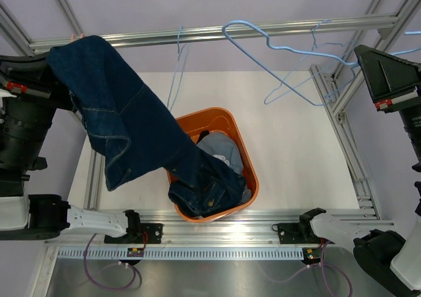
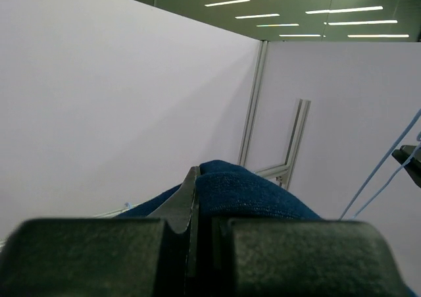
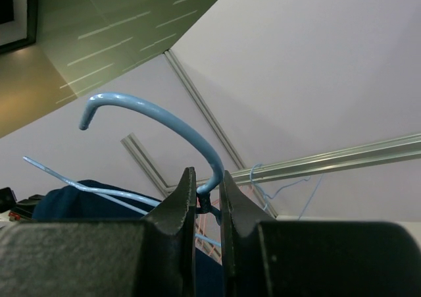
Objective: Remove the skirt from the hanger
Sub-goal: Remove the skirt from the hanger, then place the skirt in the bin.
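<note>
My left gripper [image 2: 196, 178] is shut on a dark navy denim skirt. It is hidden under the skirt at the left in the top view. The skirt hangs from my left gripper down into an orange basket [image 1: 247, 149]. Pale blue fabric [image 1: 220, 151] lies in the basket, partly under the skirt; I cannot tell whether it is a skirt too. My right gripper [image 3: 207, 185] is shut on the neck of a light-blue wire hanger [image 3: 164, 116], which is held up bare at the top right [image 1: 283, 47]. A small pink hook [image 1: 77, 35] shows on the rail above the skirt.
A metal rail [image 1: 276, 28] runs across the back. Another light-blue hanger [image 1: 176, 70] hangs from it near the middle, and more blue wires [image 1: 329, 30] hang at the right. An aluminium frame post [image 1: 342, 132] slants along the right side.
</note>
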Robot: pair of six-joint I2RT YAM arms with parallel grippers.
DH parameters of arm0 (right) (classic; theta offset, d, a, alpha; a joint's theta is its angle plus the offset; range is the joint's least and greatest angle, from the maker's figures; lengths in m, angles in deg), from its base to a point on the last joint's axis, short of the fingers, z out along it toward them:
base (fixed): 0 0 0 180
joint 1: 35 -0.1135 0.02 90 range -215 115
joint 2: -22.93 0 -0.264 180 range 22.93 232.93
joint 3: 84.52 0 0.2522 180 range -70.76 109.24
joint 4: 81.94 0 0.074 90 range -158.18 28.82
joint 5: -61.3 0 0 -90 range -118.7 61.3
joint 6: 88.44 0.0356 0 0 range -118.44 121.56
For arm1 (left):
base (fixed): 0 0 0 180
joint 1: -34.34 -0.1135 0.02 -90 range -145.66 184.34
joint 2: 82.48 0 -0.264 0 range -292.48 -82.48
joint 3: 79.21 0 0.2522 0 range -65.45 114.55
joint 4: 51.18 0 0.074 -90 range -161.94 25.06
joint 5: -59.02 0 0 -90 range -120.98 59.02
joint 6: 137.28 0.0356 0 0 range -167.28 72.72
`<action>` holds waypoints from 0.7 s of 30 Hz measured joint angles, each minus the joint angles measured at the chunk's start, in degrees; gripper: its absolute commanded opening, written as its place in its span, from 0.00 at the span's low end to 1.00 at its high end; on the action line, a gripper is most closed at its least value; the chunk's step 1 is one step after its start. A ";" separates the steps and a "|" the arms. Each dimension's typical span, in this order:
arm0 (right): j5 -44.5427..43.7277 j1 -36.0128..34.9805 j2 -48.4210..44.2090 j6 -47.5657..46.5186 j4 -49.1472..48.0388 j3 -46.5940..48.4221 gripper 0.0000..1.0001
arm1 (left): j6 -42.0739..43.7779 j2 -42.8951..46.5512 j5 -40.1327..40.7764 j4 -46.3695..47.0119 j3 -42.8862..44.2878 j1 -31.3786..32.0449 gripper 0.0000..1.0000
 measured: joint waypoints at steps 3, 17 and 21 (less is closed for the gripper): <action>-0.33 0.00 -0.37 -1.09 0.26 -1.29 0.00 | 1.27 -0.66 -0.22 0.48 -0.33 0.00 0.00; -1.73 0.02 -4.46 -3.82 1.18 -4.94 0.00 | -1.73 -7.69 -2.86 0.37 -8.17 -0.04 0.00; -2.84 0.04 -5.53 -4.61 1.79 -4.92 0.00 | -3.41 -6.95 -3.45 1.55 -14.19 -0.04 0.00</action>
